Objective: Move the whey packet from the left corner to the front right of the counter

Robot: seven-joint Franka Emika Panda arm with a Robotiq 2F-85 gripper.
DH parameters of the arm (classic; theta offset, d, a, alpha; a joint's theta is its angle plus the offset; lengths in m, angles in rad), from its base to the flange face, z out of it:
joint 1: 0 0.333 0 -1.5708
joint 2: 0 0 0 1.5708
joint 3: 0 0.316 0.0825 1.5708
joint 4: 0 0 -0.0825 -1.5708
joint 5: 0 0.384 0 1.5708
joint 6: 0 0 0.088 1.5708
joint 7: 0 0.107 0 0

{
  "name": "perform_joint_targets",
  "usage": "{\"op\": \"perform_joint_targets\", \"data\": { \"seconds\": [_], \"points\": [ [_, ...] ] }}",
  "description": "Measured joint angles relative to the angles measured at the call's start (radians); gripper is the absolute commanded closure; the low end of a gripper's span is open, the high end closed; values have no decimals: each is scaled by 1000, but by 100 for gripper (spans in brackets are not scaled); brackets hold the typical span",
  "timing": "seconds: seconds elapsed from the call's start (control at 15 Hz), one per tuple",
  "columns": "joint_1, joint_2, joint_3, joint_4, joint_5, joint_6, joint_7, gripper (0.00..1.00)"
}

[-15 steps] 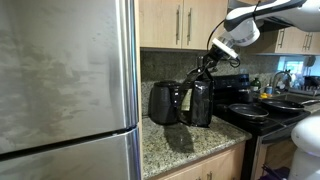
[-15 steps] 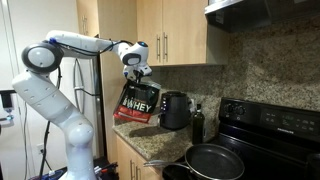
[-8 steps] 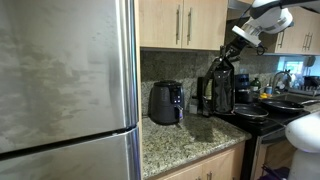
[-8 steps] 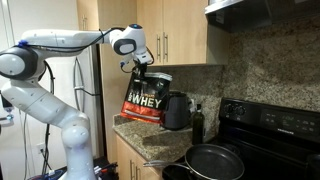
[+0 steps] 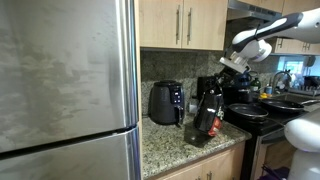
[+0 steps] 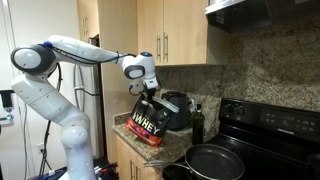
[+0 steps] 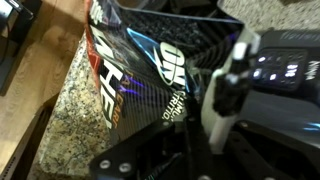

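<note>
Lowered since half a second ago, the whey packet (image 6: 147, 122) is now held tilted near the front edge of the countertop (image 6: 172, 150). Its top is pinched between closed fingers (image 7: 222, 100). Whether its base touches cannot be told. If released leaning, it could be toppled off the edge. Just behind it, space is crowded by an air fryer (image 6: 178, 108) and bottle (image 6: 198, 122), and a pan (image 6: 215, 160) lies alongside.

The whey packet (image 6: 146, 122), a flat black pouch with red-and-white lettering, hangs tilted near mid-frame in both exterior views, its lower edge low over the speckled granite countertop (image 6: 172, 152) near the front edge, contact unclear.
</note>
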Motion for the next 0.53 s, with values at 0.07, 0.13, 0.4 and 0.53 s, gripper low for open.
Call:
{"op": "perform_joint_targets", "data": {
  "seconds": [0.07, 0.13, 0.4, 0.53],
  "points": [
    [-1, 54, 13, -30, 9, 94, 17, 100],
    [1, 100, 24, -36, 12, 179, 45, 100],
    [5, 190, 41, -36, -37, 444, 167, 100],
    [-13, 216, 49, -46, -125, 542, 254, 100]
  ]
}}
